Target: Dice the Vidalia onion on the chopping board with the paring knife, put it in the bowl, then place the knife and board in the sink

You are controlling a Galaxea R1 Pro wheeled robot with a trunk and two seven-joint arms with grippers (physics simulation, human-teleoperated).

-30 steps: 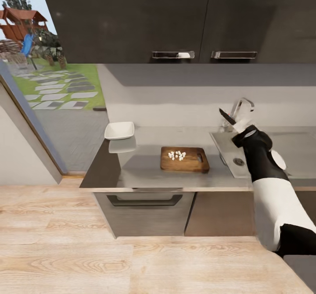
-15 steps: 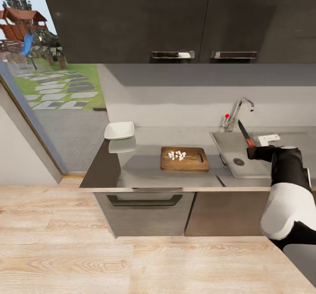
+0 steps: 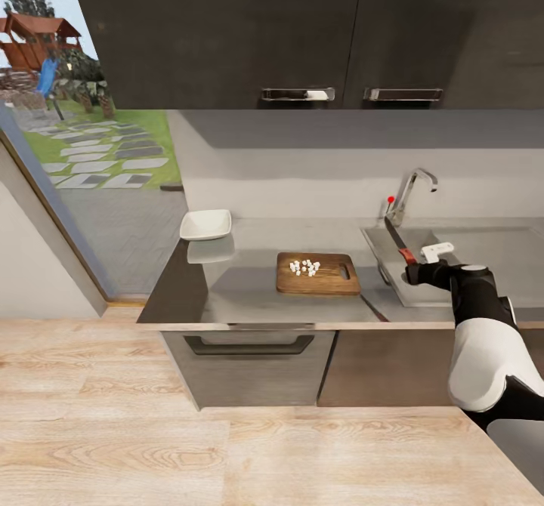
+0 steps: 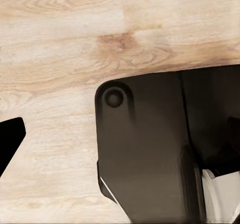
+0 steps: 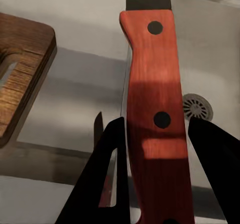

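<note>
While the right jaws (image 5: 155, 149) grip the red handle of the paring knife (image 5: 152, 98), one finger on either side of it, the blade runs straight out from them, up and back toward the tap (image 3: 412, 189), over the near left part of the sink (image 3: 453, 283). The drain (image 5: 198, 107) lies just beside the handle's line, so the knife hangs above the basin, and setting it down looks to need mostly a lowering. The chopping board (image 3: 318, 274), diced onion (image 3: 304, 267) on it, lies on the tabletop (image 3: 249, 294) just left of the sink. The bowl (image 3: 205, 224) sits at the far left corner. The left jaws' state cannot be told.
</note>
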